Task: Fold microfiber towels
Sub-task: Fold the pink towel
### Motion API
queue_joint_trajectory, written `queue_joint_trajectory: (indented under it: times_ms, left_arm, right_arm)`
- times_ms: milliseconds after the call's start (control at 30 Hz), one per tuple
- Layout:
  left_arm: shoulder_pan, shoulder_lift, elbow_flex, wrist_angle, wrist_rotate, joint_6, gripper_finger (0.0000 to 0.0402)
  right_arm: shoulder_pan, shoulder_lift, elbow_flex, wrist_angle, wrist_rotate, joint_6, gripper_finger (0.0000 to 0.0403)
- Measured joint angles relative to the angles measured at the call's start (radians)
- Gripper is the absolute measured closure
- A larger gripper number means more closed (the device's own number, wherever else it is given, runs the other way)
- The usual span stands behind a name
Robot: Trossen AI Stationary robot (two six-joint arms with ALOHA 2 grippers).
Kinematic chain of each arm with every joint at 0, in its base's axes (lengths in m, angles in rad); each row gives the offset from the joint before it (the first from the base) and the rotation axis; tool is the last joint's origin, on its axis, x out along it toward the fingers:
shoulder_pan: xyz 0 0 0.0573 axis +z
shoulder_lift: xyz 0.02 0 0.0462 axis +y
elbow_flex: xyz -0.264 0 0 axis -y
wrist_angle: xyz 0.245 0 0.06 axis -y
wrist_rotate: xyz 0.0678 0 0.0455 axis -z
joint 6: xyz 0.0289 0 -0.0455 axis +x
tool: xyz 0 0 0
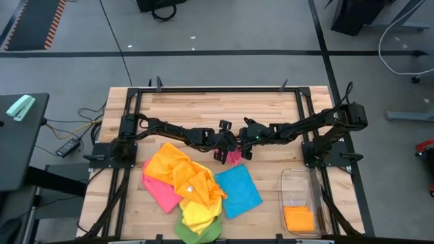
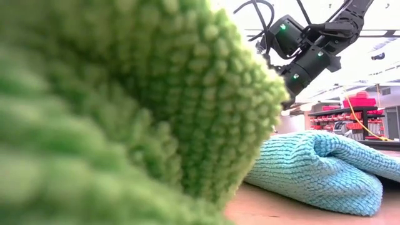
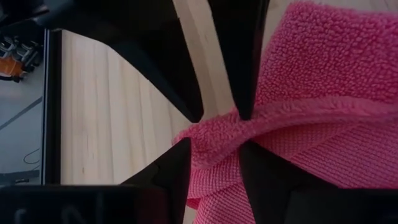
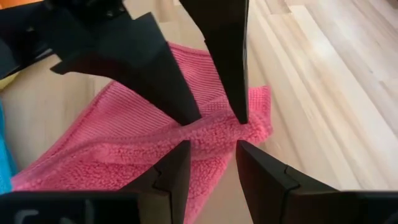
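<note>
A pink towel point(image 3: 323, 112) was at the partly open fingers of both the left gripper point(image 3: 214, 134) and the right gripper point(image 4: 211, 134), mid-fold. One orange towel point(image 1: 299, 218) was binned; the heaped towels point(image 1: 184, 186) nearby remained unfolded.

1. Left arm point(image 1: 173, 131): black, slim jointed links, running from a base at centre left of the high view toward the middle.
2. Right arm point(image 1: 308, 124): black too, with a bulkier block at its upper-right joint.
3. Left gripper point(image 3: 214, 155): matte black, flat angular fingers tapering to blunt tips.
4. Right gripper point(image 4: 212, 155): same black wedge-shaped fingers.
5. In the low view, upper right, a black wrist housing point(image 2: 300, 47) shows small green lights and looping black cables.
</note>
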Motion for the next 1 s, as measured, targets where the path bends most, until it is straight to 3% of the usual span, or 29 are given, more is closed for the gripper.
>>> queue_joint_trajectory:
  times_ms: [333,533,800,1000]
  left_arm:
    - [0.000,0.000,0.000,0.000,0.000,0.000,0.0322]
    - [0.000,0.000,0.000,-0.013,0.000,0.030,0.0389]
    - [-0.049,-0.034,0.000,-0.148,-0.016,0.040,0.0393]
    - [-0.096,-0.041,-0.001,-0.216,-0.040,0.038,0.0383]
  right_arm:
    - [0.004,0.000,0.000,0.000,-0.021,-0.003,0.0266]
    - [0.011,0.000,0.000,0.000,-0.030,-0.011,0.0266]
    - [0.013,-0.015,0.000,-0.048,-0.041,-0.014,0.0266]
    - [0.026,-0.033,0.001,-0.051,-0.131,-0.012,0.0266]
